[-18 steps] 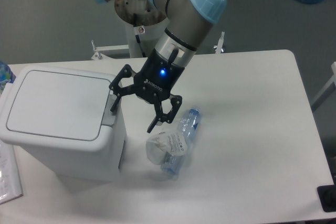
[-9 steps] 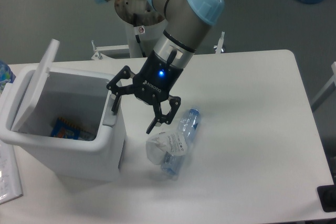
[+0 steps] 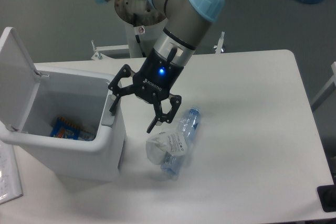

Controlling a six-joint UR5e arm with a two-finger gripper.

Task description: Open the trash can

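Note:
The white trash can (image 3: 100, 153) stands at the table's left. Its lid (image 3: 17, 77) is swung up and stands nearly upright at the left side. Inside lies a blue and orange packet (image 3: 66, 128). The grey push tab (image 3: 109, 115) is on the can's right rim. My gripper (image 3: 132, 118) is open and empty. One fingertip rests at the push tab, the other hangs over the table toward the bottle.
A crushed clear plastic bottle (image 3: 176, 142) with a white label lies on the table right of the can, just below the gripper. Papers (image 3: 8, 179) lie at the table's left edge. A blue item (image 3: 3, 72) shows far back on the right.
The lid was shut a second ago, then sprang open and has swung up to nearly upright. The gripper has barely moved.

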